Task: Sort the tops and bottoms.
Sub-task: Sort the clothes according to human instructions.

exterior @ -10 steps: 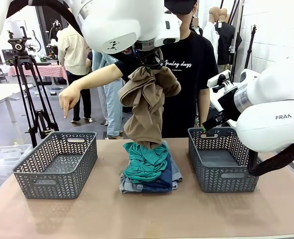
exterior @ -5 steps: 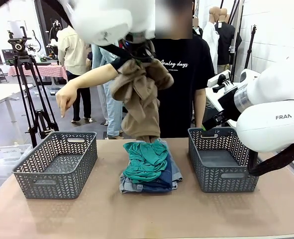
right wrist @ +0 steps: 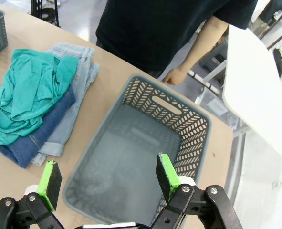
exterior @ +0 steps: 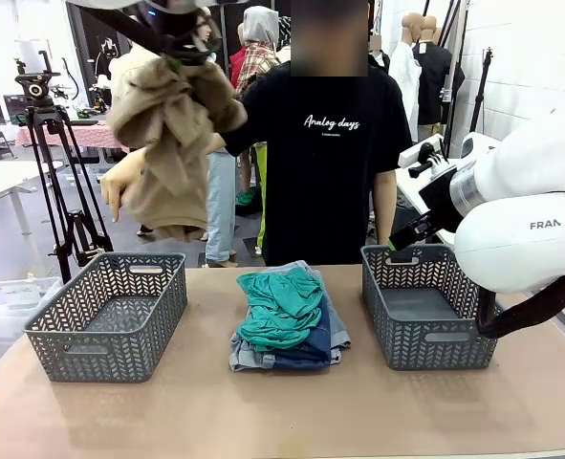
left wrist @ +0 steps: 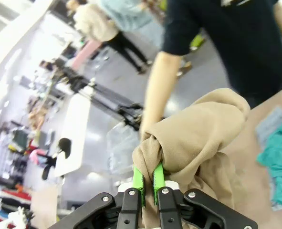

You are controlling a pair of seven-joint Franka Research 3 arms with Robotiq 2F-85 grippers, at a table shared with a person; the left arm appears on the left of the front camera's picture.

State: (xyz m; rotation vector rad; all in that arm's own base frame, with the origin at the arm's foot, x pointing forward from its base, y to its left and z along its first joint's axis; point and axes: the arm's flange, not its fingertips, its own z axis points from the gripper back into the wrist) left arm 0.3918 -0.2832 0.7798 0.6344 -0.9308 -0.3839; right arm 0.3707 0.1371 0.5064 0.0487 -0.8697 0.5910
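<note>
- Because the tan shirt is soft, light and limp, it sags from any hold. The left tool is clamped on a bunched knot of its cloth, which looks like a secure hold.
- It hangs high, roughly over the left basket, long axis near vertical, loose end pointing down.
- The right tool gapes wide, gripping nothing, above the right basket.
- On the worktop between the baskets, the teal shirt lies crumpled on the folded denim shorts. These are probably stiffer and heavier, best pinched at a thick folded edge.
</note>
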